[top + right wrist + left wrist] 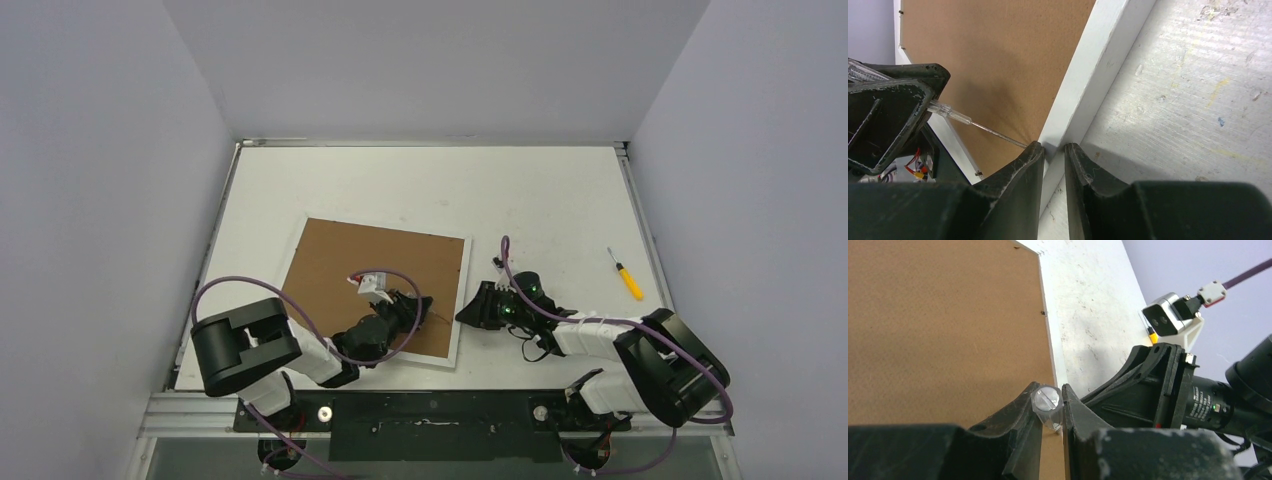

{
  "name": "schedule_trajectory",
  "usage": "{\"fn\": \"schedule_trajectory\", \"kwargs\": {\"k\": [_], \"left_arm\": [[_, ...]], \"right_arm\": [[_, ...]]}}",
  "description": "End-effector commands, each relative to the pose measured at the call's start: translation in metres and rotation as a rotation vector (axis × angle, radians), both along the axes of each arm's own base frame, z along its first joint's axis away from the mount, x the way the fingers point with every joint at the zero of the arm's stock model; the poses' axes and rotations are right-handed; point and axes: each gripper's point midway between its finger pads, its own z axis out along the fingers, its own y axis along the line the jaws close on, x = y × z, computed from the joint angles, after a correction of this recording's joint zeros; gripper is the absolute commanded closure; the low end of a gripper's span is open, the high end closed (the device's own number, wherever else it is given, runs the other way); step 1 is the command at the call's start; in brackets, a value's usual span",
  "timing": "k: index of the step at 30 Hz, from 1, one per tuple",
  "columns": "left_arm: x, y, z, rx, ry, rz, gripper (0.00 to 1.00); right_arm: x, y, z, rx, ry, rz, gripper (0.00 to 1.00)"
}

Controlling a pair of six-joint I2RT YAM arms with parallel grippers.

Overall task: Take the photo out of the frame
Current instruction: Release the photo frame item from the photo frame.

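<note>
left hand [1050, 391] grips screwdriver [951, 111], tip at frame [330, 260] edge | right hand [1053, 150] narrow there, hold unclear | we should lever gently, tip low

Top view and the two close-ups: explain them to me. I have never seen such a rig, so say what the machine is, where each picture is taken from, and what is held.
The machine is two robot arms bolted at the near edge of a white table. The top view looks down from above and behind them. Each close-up comes from a camera on one wrist, so that arm's own dark fingers fill the bottom. A picture frame lies face down, brown back up, with a white rim. The left gripper holds a thin clear-handled tool, its metal tip at the frame's rim. The right gripper is part open at that rim. A yellow screwdriver lies loose on the right. No photo shows.
</note>
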Motion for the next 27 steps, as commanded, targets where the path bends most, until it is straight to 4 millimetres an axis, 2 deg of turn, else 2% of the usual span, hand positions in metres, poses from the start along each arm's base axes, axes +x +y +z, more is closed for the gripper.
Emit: {"fn": "schedule_trajectory", "kwargs": {"k": [1,4,11,19,27], "left_arm": [[0.004,0.008,-0.015,0.073,0.095,0.138,1.00],[0.004,0.012,-0.020,0.112,0.149,0.210,1.00],[0.000,0.019,-0.019,0.132,0.126,0.302,1.00],[0.002,0.037,-0.014,0.105,0.105,0.356,1.00],[0.003,0.041,-0.013,0.044,0.126,0.374,1.00]], "right_arm": [[0.005,0.007,0.005,0.018,-0.041,0.001,0.79],[0.004,0.007,0.004,0.016,-0.040,0.001,0.79],[0.002,0.008,0.002,0.017,-0.035,0.004,0.80],[0.002,0.008,0.001,0.013,-0.035,0.006,0.81],[0.002,0.010,0.000,0.011,-0.031,0.009,0.81]]}}
